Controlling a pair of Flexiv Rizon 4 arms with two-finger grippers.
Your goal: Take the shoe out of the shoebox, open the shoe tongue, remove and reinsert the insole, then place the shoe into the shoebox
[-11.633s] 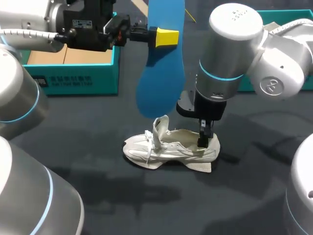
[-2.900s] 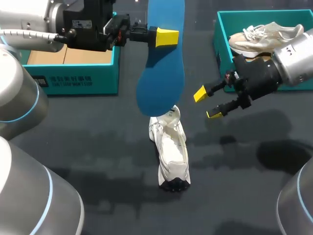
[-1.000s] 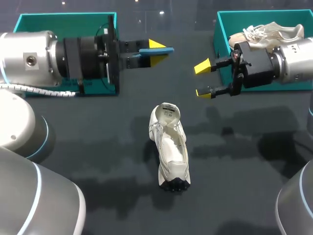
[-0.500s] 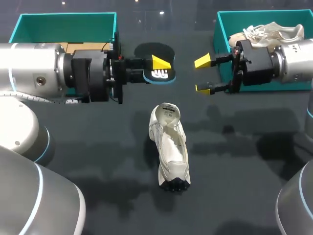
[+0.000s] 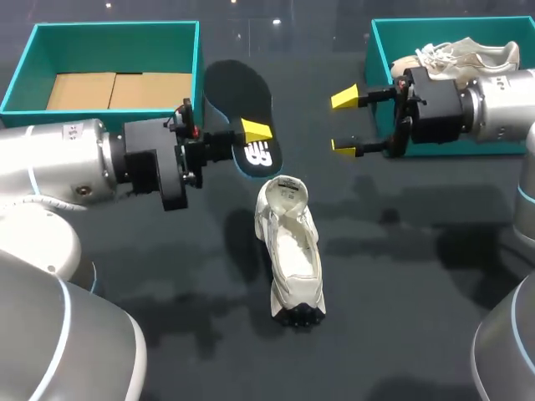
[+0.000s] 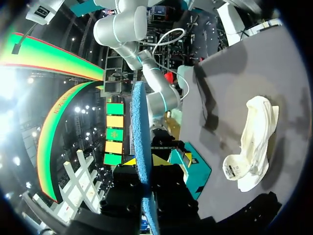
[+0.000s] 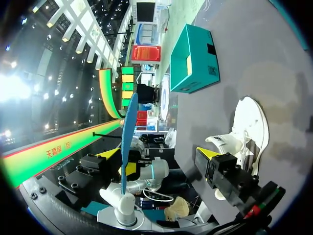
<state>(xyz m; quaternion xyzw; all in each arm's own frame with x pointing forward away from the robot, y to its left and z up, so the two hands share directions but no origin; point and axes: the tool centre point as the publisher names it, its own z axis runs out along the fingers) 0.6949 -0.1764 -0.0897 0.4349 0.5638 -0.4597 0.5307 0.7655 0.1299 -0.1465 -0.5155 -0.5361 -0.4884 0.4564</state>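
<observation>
The white shoe (image 5: 292,251) lies on the dark table, heel toward the front edge, tongue pulled up and its mouth open. My left gripper (image 5: 253,132) is shut on the insole (image 5: 235,93), whose dark top side with a white mark faces up, just behind and left of the shoe's toe. In the left wrist view the insole (image 6: 138,142) stands edge-on between the yellow tips of the left gripper (image 6: 146,160), with the shoe (image 6: 252,142) off to one side. My right gripper (image 5: 344,122) hangs open behind and right of the shoe, nothing between its fingers. From the right gripper (image 7: 158,152), the insole (image 7: 128,129) is off to the left.
A teal shoebox (image 5: 197,58) with a cardboard floor stands at the back left. A second teal shoebox (image 5: 374,52) at the back right holds another pale shoe (image 5: 464,52). The right arm lies over that box's front.
The left arm has swung the insole down and forward, turning it flat, toward the shoe's toe. The right gripper has stayed open but has risen and turned. The shoe has not moved.
</observation>
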